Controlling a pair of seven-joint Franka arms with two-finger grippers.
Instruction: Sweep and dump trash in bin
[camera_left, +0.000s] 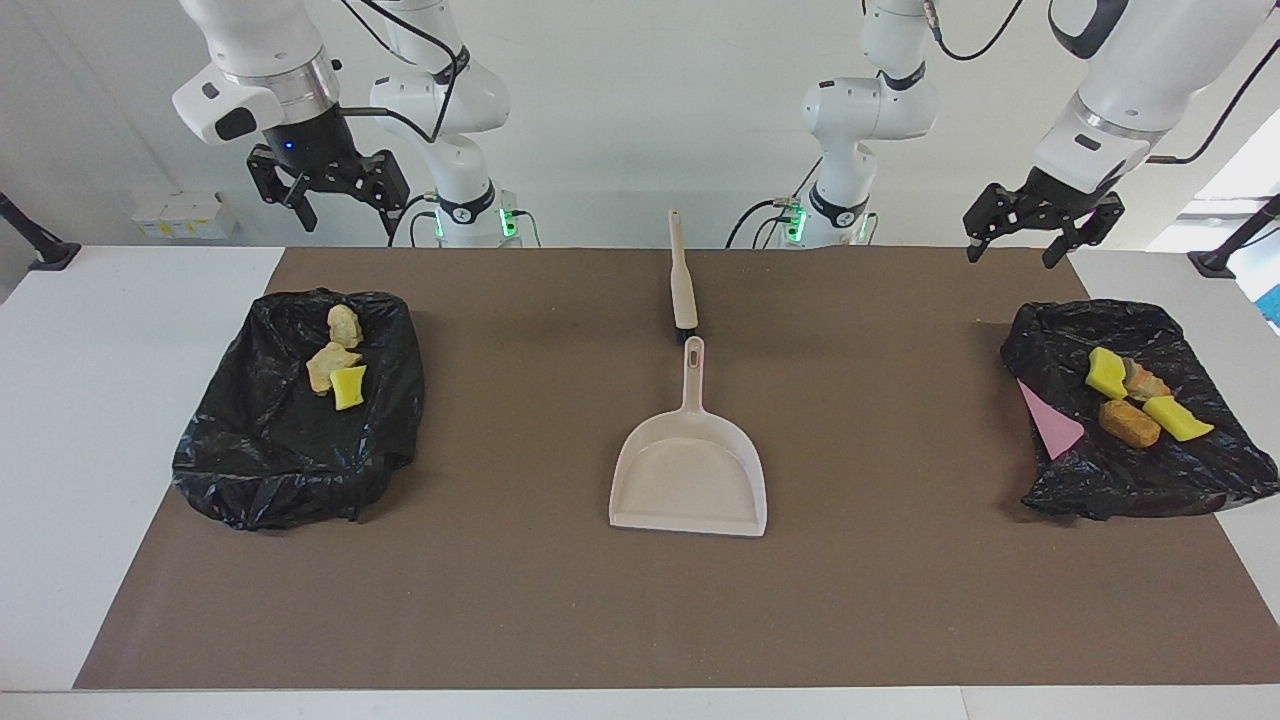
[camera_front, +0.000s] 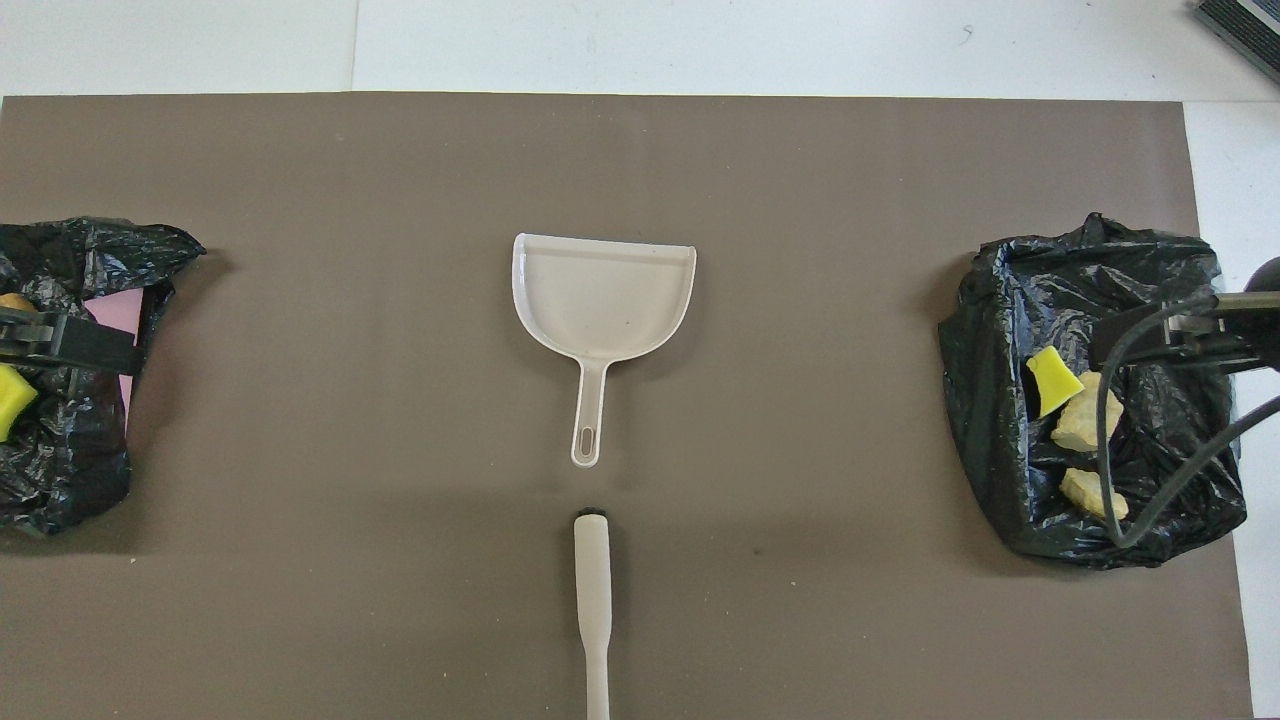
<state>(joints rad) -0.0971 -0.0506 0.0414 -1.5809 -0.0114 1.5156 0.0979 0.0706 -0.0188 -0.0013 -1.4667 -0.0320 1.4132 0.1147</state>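
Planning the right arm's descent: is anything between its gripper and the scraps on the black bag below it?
Nothing visible. The right gripper hangs open in the air above the black bag, whose three scraps lie uncovered on top. The dustpan sits mid-table.

A robot lab: four white arms (camera_left: 440, 120) bolted by a brown-matted table (camera_left: 560, 600).

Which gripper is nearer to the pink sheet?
Left. The left gripper hangs above the bag holding the pink sheet; the right gripper is above the other bag.
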